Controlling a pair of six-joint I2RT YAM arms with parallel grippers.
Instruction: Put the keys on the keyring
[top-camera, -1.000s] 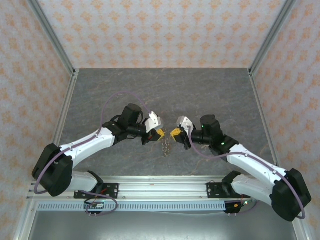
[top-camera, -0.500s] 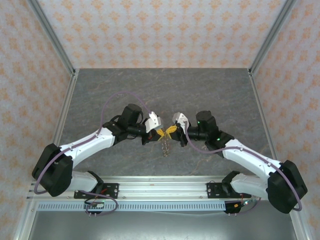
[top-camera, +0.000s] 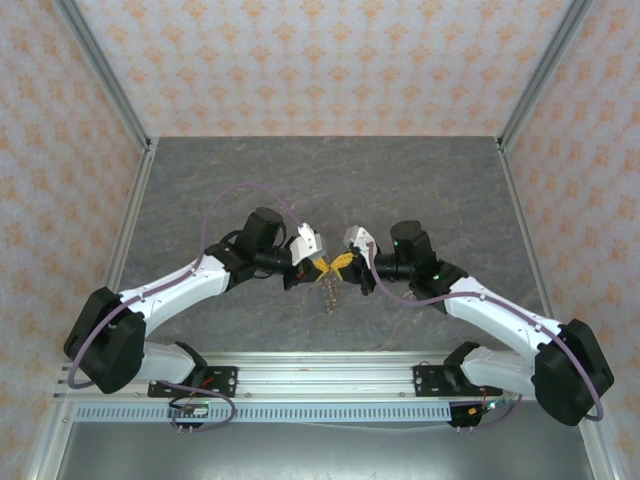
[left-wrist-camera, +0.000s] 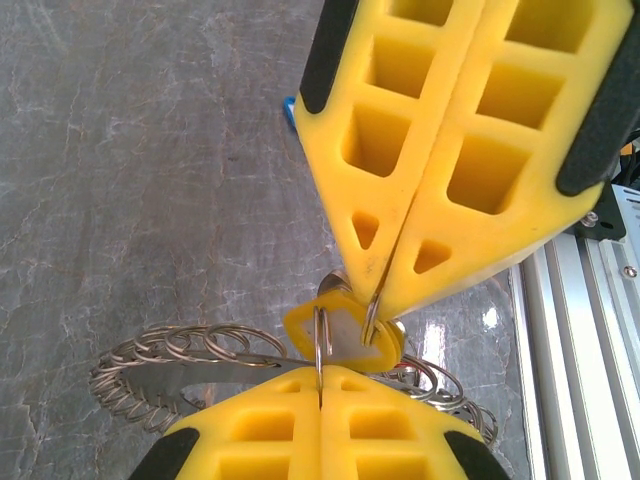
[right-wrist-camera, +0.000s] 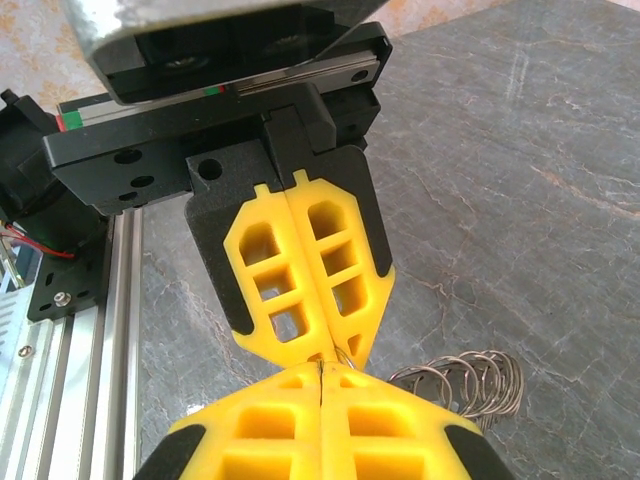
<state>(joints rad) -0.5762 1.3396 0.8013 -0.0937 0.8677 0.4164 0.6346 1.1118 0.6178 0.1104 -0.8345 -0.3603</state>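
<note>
Both grippers meet tip to tip above the table's near middle. My left gripper (top-camera: 318, 267) (left-wrist-camera: 320, 385) is shut on a thin wire loop of the keyring (left-wrist-camera: 170, 365), a grey band strung with several small rings that hangs below the fingertips (top-camera: 328, 293) (right-wrist-camera: 470, 385). My right gripper (top-camera: 345, 263) (left-wrist-camera: 385, 290) (right-wrist-camera: 320, 372) is shut on another thin loop at the head of the yellow key (left-wrist-camera: 340, 335), which sits between the two pairs of fingertips. A small blue piece (left-wrist-camera: 288, 108), seemingly a key's head, peeks out on the table behind the right fingers.
The grey marbled table (top-camera: 330, 180) stretches away behind the grippers. An aluminium rail (top-camera: 320, 365) (left-wrist-camera: 580, 330) runs along the near edge, just below them. Patterned walls with metal posts close in the sides and back.
The right gripper has moved left until its fingertips met the left gripper's. The left arm and the hanging keyring have stayed in place. Almost nothing moved in the last half second.
</note>
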